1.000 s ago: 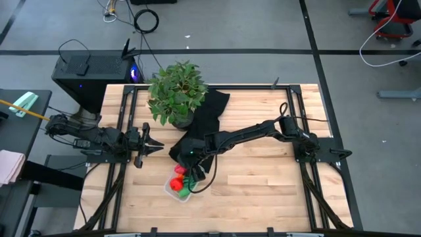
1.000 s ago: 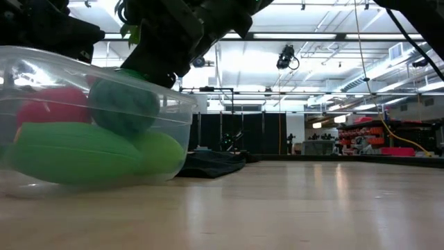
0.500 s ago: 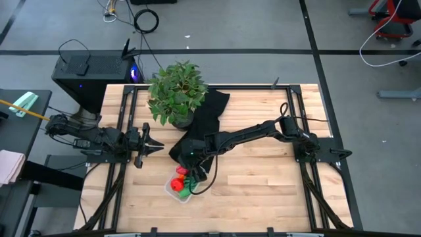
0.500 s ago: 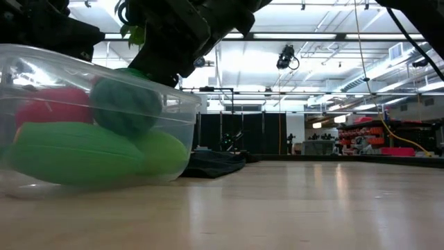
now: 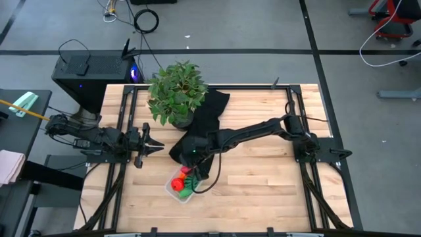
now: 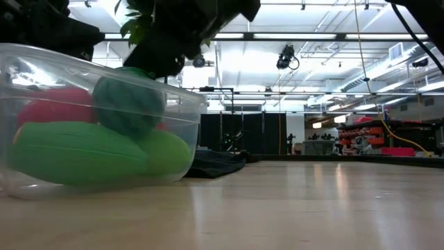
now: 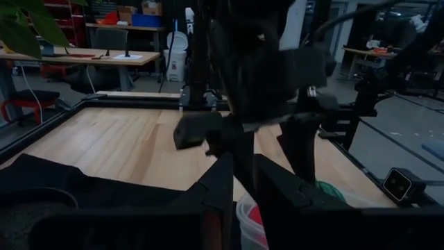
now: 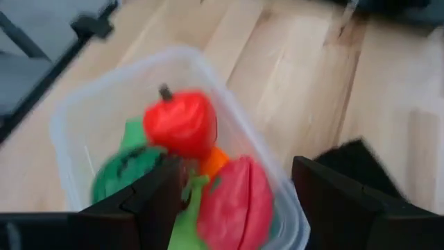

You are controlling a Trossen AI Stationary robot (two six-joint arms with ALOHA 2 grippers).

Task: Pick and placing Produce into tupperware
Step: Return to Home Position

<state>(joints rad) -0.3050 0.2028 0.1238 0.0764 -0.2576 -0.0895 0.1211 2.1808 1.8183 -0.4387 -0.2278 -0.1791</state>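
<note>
Produce (image 8: 182, 125) is all inside the tupperware (image 6: 187, 111), none on the table (image 5: 263, 191). The tupperware stands upright on the wood, left of centre, toward the table edge away from the potted plant (image 5: 176, 95) and near the black cloth (image 5: 209, 108).

Contents seen from the right wrist view:
- A round red piece with a dark stem lies on top.
- A second red piece (image 8: 236, 201) is beside it.
- An orange carrot (image 8: 214, 161) is wedged between the two.
- A dark green striped piece (image 8: 125, 177) lies against the left wall.

The low view shows a long green piece (image 6: 76, 153) along the bottom and a light green piece (image 6: 165, 153) at the end wall.

Right gripper (image 5: 200, 172) hangs above the cloth-side end of the tupperware. Its fingers (image 8: 156, 201) are wide apart and hold nothing.

Left gripper (image 5: 152, 146) sits at the table's left side, well apart from the tupperware and pointing toward the centre. Its fingers (image 7: 218, 187) are drawn close together, only a slit between them, and hold nothing.
</note>
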